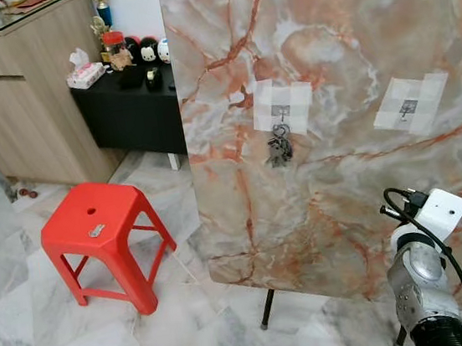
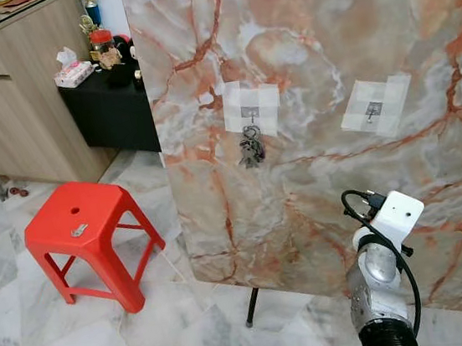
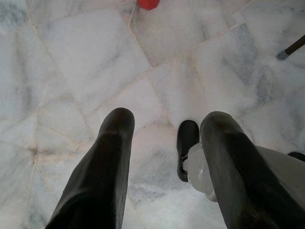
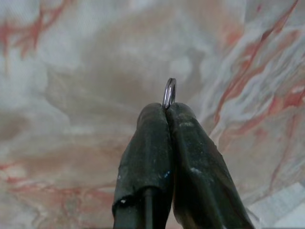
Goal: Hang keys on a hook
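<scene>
My right gripper [image 4: 167, 110] pinches a key ring [image 4: 169, 92] near the board [image 1: 345, 209]; I judge I must raise it to the free hook [image 1: 408, 107]. Left gripper [image 3: 167, 138] hangs open.

A large marble-patterned board [image 1: 350, 116] stands upright on a thin black leg [image 1: 267, 308], walling off the way ahead from about 11 to 2 o'clock. On its face, the left hook [image 1: 281, 119] already carries a bunch of keys [image 1: 279, 148]; the right hook [image 1: 408, 108], at roughly 1 o'clock, hangs bare with open board around it. A red stool [image 1: 103, 231] stands at 10 o'clock, well apart from the board, with open marble floor [image 1: 31, 332] between. A wooden cabinet [image 1: 31, 88] and black side table [image 1: 130, 109] close off the far left.
</scene>
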Available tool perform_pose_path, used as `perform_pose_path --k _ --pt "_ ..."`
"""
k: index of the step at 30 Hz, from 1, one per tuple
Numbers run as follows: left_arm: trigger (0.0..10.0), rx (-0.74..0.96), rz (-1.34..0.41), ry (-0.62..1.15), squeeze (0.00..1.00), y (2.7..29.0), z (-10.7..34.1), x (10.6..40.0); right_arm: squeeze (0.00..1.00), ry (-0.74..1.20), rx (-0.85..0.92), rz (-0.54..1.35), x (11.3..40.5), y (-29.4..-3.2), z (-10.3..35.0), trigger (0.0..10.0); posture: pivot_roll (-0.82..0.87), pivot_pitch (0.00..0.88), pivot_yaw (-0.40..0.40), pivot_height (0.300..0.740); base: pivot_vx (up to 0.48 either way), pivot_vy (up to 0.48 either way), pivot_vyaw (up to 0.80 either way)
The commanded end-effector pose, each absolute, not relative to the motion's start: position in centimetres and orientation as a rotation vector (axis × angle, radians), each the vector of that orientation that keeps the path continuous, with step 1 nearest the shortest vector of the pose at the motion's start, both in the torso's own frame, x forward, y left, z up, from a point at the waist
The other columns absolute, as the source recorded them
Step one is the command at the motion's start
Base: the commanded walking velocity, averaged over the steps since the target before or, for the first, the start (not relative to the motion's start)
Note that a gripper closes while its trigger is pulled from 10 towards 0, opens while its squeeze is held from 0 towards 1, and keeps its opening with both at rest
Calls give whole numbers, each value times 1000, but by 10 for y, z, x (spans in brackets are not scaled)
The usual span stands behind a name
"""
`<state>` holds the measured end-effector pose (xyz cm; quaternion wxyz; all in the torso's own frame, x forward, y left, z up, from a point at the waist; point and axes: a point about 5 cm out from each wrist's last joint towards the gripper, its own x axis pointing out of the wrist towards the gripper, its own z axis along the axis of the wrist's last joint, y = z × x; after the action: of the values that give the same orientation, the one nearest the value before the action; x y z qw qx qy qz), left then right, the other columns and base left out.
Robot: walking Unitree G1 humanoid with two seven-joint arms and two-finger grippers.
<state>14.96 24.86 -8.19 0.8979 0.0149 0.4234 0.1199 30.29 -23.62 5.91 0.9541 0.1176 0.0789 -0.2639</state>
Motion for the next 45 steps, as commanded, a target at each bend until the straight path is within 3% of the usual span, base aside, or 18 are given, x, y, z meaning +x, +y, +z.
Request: perform_pose_path --k 1,15,30,45 --pt "10000 21 259 886 0 248 -83 147 0 174 247 -542 303 -240 58 10000 104 0 -52 740 0 330 0" --pt "10000 39 248 884 0 249 -82 149 0 168 275 -554 307 -242 62 10000 107 0 -50 740 0 112 0" --pt "10000 37 246 885 0 249 -82 148 0 170 263 -531 309 -240 63 10000 109 0 -49 740 0 0 -625" --pt "10000 37 247 884 0 249 -82 149 0 25 -74 -363 322 -218 94 10000 107 0 -50 740 0 0 0"
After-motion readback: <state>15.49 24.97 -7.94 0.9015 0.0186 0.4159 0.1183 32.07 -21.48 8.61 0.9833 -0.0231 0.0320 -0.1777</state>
